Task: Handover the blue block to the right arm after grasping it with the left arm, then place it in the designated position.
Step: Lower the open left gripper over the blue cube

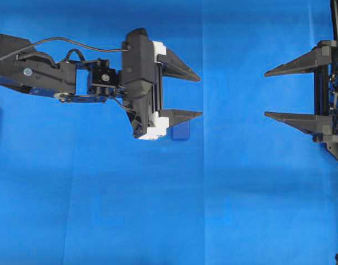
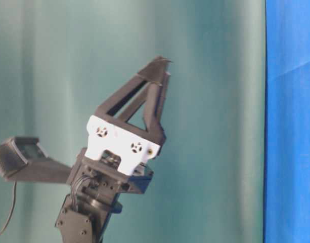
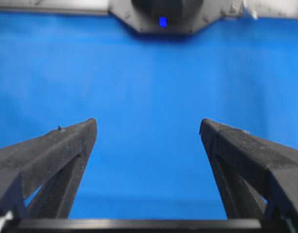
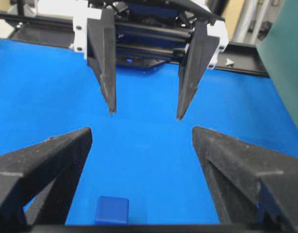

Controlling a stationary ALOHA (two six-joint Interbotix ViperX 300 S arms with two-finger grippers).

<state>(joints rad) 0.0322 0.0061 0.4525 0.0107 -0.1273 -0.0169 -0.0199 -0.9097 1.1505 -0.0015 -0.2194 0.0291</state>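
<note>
One blue block (image 4: 112,210), two arms.

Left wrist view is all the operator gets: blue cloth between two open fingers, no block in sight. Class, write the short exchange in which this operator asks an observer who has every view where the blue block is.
Operator: Where is the blue block?
Observer: Overhead, the blue block peeks out beside the lower finger of the left gripper, outside the gap between the fingers.
Operator: Is anything holding it?
Observer: No. The right wrist view shows it lying free on the blue cloth, with both grippers open.
</note>
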